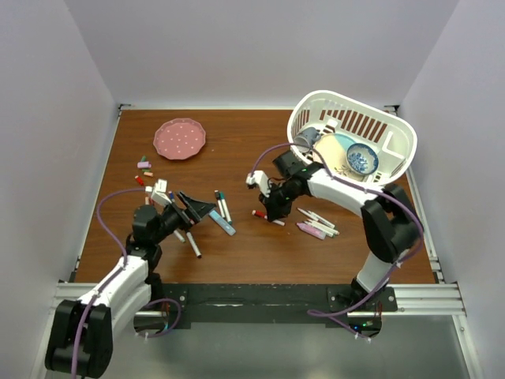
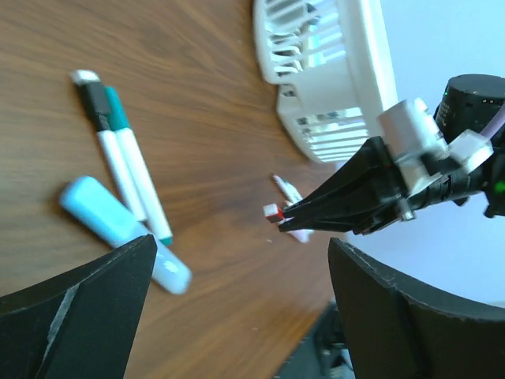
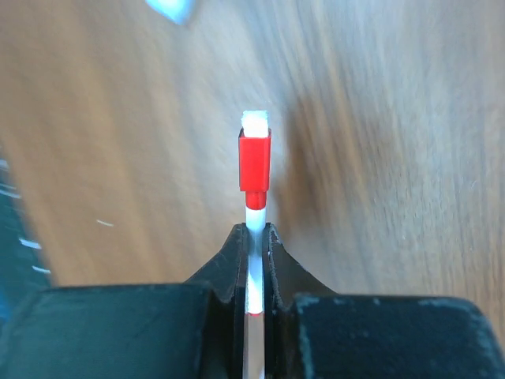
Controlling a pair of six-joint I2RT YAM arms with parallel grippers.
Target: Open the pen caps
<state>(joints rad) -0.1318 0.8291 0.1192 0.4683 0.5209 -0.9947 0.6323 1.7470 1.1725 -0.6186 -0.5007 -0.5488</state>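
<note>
My right gripper [image 3: 255,237] is shut on the white barrel of a slim marker, just behind its red cap [image 3: 255,162], which sticks out past the fingertips. In the top view this gripper [image 1: 267,210] holds the marker low over mid-table, the red cap [image 1: 258,214] pointing left. My left gripper [image 1: 195,208] is open and empty, a short way left of it. In the left wrist view its open gripper [image 2: 237,308] faces the red cap [image 2: 273,212]. A black-capped marker [image 2: 95,99], a teal-capped marker [image 2: 118,110] and a light-blue highlighter [image 2: 118,229] lie on the table.
A pink plate [image 1: 180,138] sits at the back left. A white basket [image 1: 394,126] with a bowl stands at the back right. Small loose pieces [image 1: 144,167] lie at the left. More markers and a pink highlighter [image 1: 310,230] lie right of centre.
</note>
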